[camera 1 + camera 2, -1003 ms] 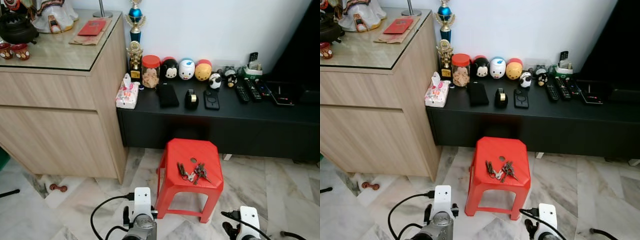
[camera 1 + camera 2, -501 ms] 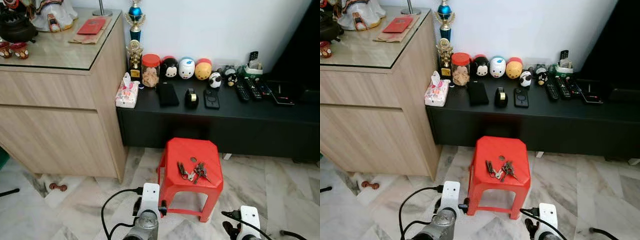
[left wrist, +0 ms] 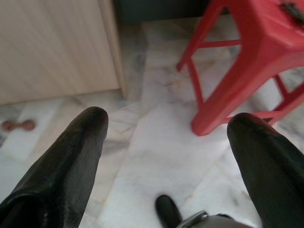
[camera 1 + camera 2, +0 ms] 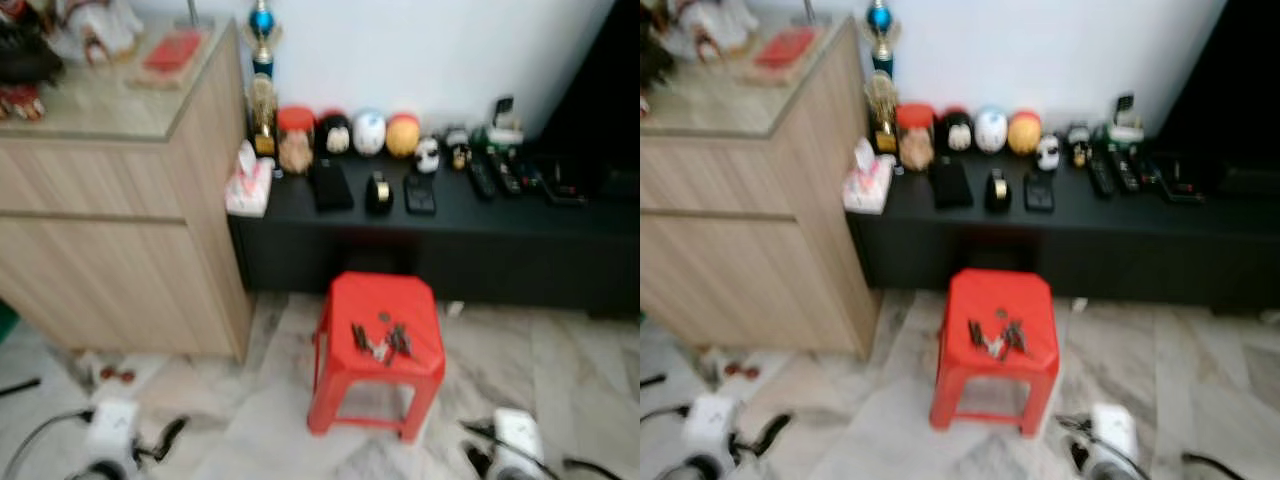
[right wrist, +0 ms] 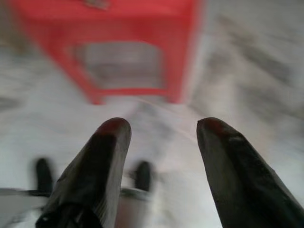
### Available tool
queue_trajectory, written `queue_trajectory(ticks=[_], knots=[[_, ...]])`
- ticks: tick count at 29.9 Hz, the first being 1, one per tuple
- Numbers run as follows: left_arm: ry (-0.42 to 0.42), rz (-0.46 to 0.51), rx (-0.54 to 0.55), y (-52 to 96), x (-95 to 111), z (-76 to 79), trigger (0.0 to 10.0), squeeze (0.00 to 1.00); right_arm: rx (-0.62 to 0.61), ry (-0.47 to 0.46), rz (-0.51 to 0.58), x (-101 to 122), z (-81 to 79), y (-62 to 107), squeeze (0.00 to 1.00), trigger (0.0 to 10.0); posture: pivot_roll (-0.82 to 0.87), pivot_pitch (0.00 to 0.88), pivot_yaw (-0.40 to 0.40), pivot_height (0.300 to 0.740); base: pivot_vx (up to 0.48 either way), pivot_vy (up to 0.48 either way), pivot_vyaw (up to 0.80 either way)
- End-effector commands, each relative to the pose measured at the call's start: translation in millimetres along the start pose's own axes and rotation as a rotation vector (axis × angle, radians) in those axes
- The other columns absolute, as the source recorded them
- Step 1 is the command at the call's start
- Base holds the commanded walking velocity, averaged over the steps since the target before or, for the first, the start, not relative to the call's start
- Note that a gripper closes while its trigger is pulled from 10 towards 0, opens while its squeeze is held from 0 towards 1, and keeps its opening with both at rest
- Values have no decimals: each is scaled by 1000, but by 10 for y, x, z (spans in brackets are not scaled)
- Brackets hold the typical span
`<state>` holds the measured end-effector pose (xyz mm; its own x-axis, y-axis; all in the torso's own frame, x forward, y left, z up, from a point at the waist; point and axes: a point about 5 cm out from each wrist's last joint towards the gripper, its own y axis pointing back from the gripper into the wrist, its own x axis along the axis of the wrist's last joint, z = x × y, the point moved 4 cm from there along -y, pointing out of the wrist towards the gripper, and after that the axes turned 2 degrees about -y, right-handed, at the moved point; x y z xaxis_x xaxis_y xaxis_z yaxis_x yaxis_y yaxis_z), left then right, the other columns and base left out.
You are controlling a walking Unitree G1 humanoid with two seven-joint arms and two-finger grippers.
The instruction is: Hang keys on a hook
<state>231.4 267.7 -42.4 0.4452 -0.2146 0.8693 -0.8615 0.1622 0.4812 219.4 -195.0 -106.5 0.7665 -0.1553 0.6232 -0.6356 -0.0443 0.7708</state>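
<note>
Left arm swings out leftward since earlier frame; head views blurred. Keys lie on red stool, no hook seen.

Left wrist view: left gripper apart, empty, low beside stool.

Right wrist view: right gripper apart, empty. Steady first, then descend over keys.

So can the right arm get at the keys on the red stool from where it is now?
Probably yes. The keys lie uncovered on the red stool, and the open right end effector faces it across bare floor, though low.
</note>
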Motion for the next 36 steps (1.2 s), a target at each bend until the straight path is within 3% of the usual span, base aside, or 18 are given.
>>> queue_trajectory(ticks=[1,4,7,9,11,13,18,25,28,31,36], knots=[[-34,-53,63,164,-93,-270,10000,0,-73,-6,-23,-93,289,81,0,10000,-31,56,-100,740,0,0,0],[-16,-100,172,371,-207,-539,10000,0,-71,-8,-21,-93,285,81,0,10000,-25,58,-95,740,0,0,0],[28,-163,248,503,-385,-607,10000,0,-72,-10,-20,-93,285,81,0,10000,-27,58,-94,740,0,0,0],[106,-229,298,586,-608,-527,10000,0,-74,-12,-19,-92,284,80,0,10000,-32,58,-94,740,0,0,0],[137,-256,311,611,-697,-471,10000,0,-73,-12,-18,-90,282,80,0,10000,-31,58,-95,740,0,0,0],[199,-327,306,650,-922,-225,10000,0,-74,-13,-17,-89,281,80,0,10000,-50,56,-103,740,0,0,0],[253,-340,268,554,-1017,150,10000,0,-85,-16,-15,-84,308,85,0,10000,-37,55,-116,740,0,0,0],[314,-396,269,530,-1133,406,10000,0,-83,-7,-23,-97,306,86,0,10000,-42,54,-112,740,0,0,0],[326,-368,257,460,-1077,459,10000,0,-77,-19,-12,-94,294,86,0,10000,-43,52,-109,740,0,0,0],[369,-337,288,401,-1015,417,10000,0,-70,-27,-3,-99,282,88,0,10000,-43,43,-106,740,0,0,0],[365,-360,294,397,-1031,410,10000,0,-68,-50,14,-104,275,93,0,10000,-42,31,-102,740,0,0,0]])
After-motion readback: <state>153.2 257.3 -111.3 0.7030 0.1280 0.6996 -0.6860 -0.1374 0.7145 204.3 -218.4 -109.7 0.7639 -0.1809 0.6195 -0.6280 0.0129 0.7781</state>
